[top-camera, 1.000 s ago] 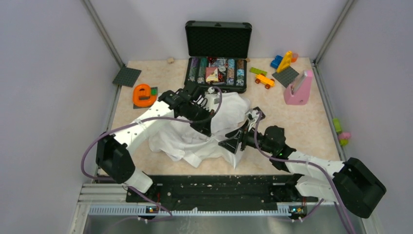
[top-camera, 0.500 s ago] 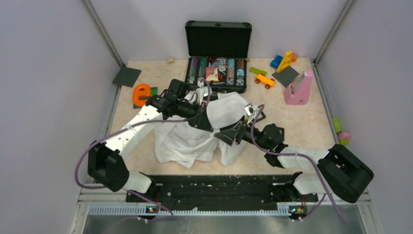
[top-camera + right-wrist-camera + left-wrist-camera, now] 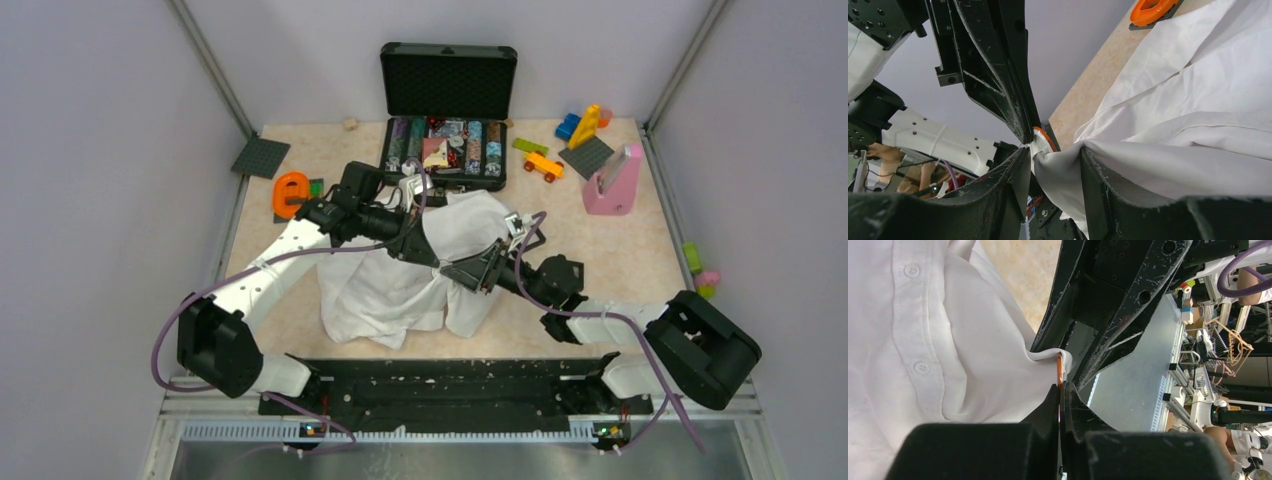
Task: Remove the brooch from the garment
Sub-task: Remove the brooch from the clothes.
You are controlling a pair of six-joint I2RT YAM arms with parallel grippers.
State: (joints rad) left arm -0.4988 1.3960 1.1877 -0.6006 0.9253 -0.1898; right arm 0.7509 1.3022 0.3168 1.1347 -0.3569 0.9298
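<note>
Two grippers are facing each other tip to tip over the crumpled white shirt (image 3: pixel 923 340).

Left gripper (image 3: pixel 1060 392): jaws are pressing tight together and pinching the brooch (image 3: pixel 1059 371) by its lower edge.

Brooch: it is standing edge-on right at the left fingertips. From there it is showing only as a thin orange-brown rim with a pale strip beside it. In the right wrist view it is showing as a small orange arc, just past the right gripper's (image 3: pixel 1054 150) tips and slightly to one side. It is sitting against a puckered peak of cloth. Cannot tell whether it is fastened to the cloth.

Right gripper: jaws are standing partway apart around a loose fold of shirt, not gripping it.

The shirt is draping away beside the left gripper, with a row of buttons (image 3: pixel 911 271) showing.
</note>
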